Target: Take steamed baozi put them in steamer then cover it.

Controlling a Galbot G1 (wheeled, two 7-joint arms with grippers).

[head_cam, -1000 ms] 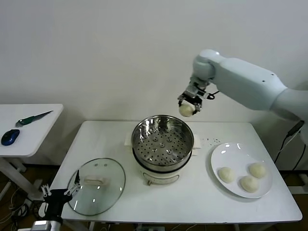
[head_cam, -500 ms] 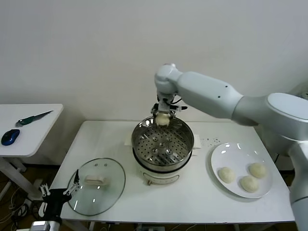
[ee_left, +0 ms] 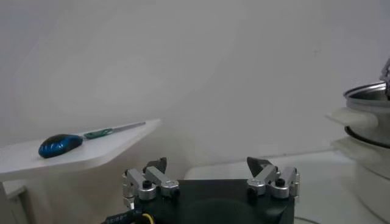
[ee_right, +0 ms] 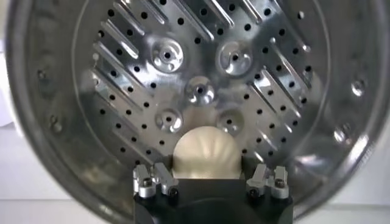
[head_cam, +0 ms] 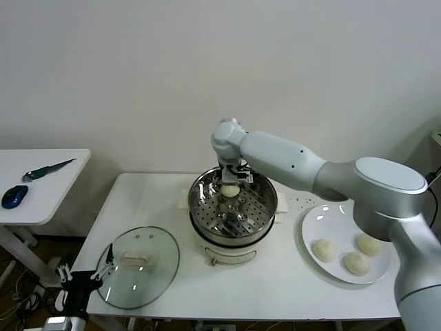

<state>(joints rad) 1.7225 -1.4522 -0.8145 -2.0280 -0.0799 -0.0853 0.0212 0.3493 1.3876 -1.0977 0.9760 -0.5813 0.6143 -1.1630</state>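
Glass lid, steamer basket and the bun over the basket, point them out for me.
Glass lid (head_cam: 141, 276): head view, on the clear pane below its handle.
Steamer basket (head_cam: 241, 214): head view, on its perforated floor.
Bun (ee_right: 205, 153): right wrist view, on its pleated top.

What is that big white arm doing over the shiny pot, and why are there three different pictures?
It is a robot with two arms. One picture comes from a camera on its head, and the other two from cameras on its wrists.

The right gripper reaches into the steamer, a shiny steel basket full of holes. Between its fingers sits one bun, down near the holed floor. The fingers stand a little apart from it, so whether they are gripping it is hard to tell.

Three more buns wait on a white plate on the table. The glass lid lies flat beside the steamer.

The left gripper waits down low by the table's edge, open and empty. A blue mouse lies on a side table.
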